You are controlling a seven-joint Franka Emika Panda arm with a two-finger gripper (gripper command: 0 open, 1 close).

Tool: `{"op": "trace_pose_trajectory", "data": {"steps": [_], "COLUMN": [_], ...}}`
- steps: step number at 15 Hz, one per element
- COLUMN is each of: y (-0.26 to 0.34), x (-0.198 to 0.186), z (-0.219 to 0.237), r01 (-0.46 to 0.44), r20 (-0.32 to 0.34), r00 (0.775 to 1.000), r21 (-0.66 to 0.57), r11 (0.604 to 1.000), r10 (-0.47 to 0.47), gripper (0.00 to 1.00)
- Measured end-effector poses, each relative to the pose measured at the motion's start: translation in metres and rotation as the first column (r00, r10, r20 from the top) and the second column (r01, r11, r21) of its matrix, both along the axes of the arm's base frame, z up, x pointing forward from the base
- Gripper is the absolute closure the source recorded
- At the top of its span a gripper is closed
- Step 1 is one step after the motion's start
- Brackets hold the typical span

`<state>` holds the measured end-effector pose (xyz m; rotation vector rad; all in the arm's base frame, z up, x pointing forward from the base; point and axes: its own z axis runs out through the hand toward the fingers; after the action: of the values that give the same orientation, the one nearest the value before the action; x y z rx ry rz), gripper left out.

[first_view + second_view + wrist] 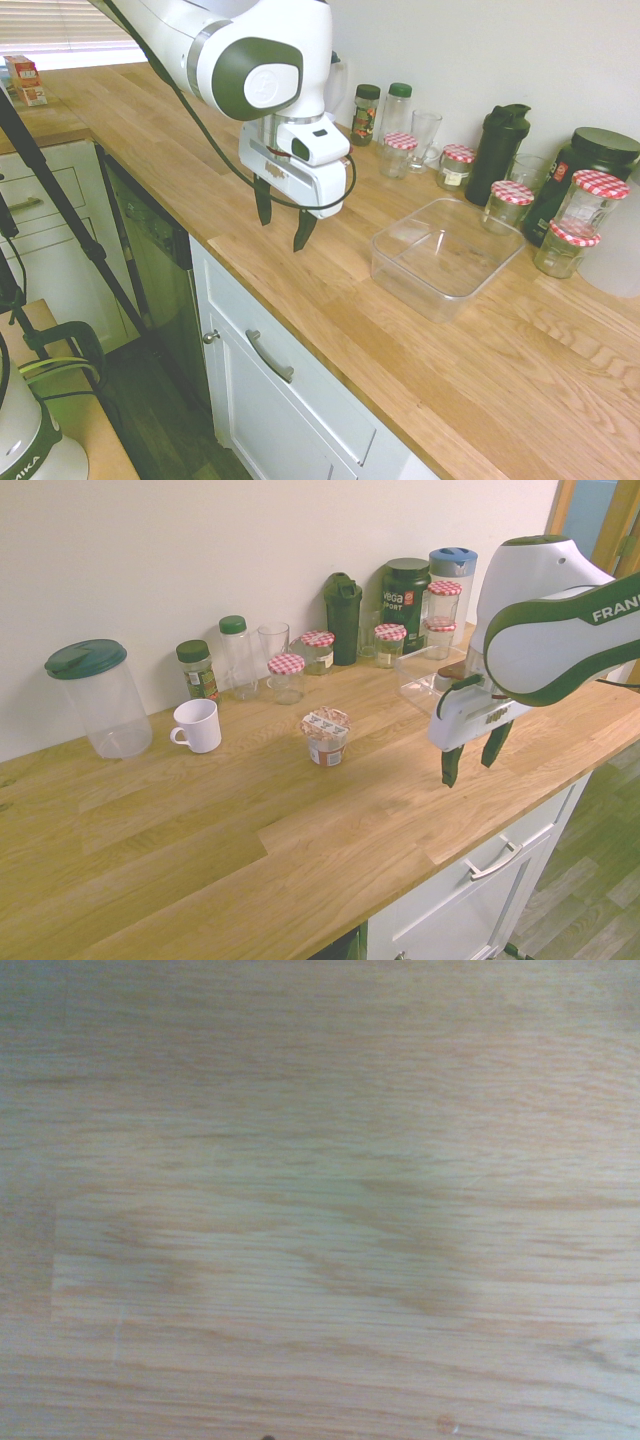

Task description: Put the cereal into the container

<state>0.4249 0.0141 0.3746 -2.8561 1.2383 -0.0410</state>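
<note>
Cereal [326, 742] status?
— Gripper [469, 767] fingers apart, nothing between them, above the counter [230, 850]. Cereal cup upright on the wood, apart from the gripper, near the white mug [198, 726].
Step?
— Pre-grasp, I'd judge. Next: traverse to cup, straddle, close. Container [447, 250] after.

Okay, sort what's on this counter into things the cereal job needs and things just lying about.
Job:
- cereal cup
- clear square tub

Lying about:
- white mug
- green-lidded pitcher
- dark shaker bottle
- jars with red-checked lids
</note>
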Motion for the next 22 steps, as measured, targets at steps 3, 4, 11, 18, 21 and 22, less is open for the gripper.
{"op": "trace_pose_trajectory", "data": {"steps": [3, 4, 11, 18, 21, 22], "y": [0.006, 0.015, 0.102, 0.116, 0.117, 0.114], "x": [0.003, 0.007, 0.081, 0.144, 0.152, 0.154], "z": [0.001, 0.003, -0.016, -0.012, -0.031, -0.032], "r01": [0.012, 0.012, -0.032, -0.064, -0.06, -0.061], "r20": [0.028, 0.064, 0.26, 0.303, 0.296, 0.307], "r00": [1.0, 0.998, 0.966, 0.952, 0.954, 0.951], "r21": [0.002, 0.007, 0.068, 0.03, 0.048, 0.059], "r11": [1.0, 1.0, 0.997, 0.997, 0.997, 0.996], "r10": [-0.012, -0.013, 0.013, 0.052, 0.043, 0.04], "gripper": [0.0, 0.0, 0.0, 0.0, 0.0, 0.0]}}
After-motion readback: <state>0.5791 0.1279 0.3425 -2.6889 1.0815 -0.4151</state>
